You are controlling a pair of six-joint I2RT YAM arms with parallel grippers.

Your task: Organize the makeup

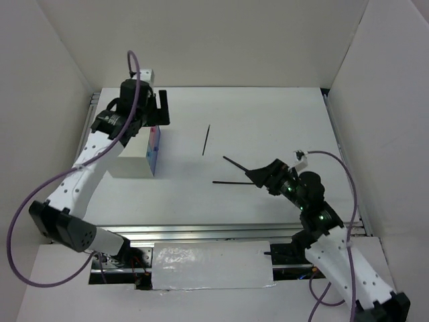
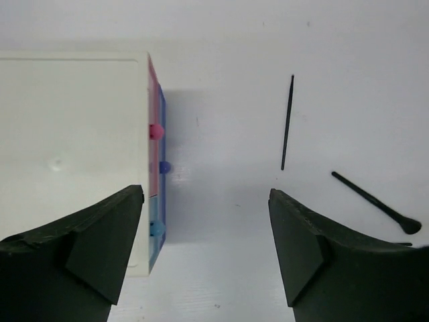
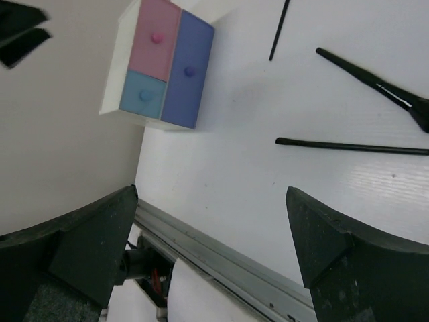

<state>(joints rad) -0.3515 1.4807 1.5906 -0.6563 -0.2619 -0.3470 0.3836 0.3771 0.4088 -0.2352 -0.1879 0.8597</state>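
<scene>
Three thin black makeup sticks lie on the white table. A slim pencil [image 1: 206, 140] lies at mid-table and also shows in the left wrist view [image 2: 287, 123] and the right wrist view [image 3: 279, 30]. A black brush [image 1: 234, 163] [image 2: 375, 201] [image 3: 375, 84] and a long pencil [image 1: 231, 182] [image 3: 348, 146] lie just left of my right gripper [image 1: 257, 176] [image 3: 211, 255], which is open and empty. My left gripper [image 1: 161, 111] [image 2: 206, 255] is open and empty, above the drawer front of the white box [image 1: 131, 161]. The round compacts are out of view.
The white box [image 2: 74, 134] [image 3: 124, 60] has a pink drawer [image 3: 155, 39], a dark blue drawer [image 3: 189, 70] and a light blue drawer [image 3: 143, 95], all shut, facing right. White walls enclose the table on three sides. A metal rail [image 1: 221, 231] runs along the near edge.
</scene>
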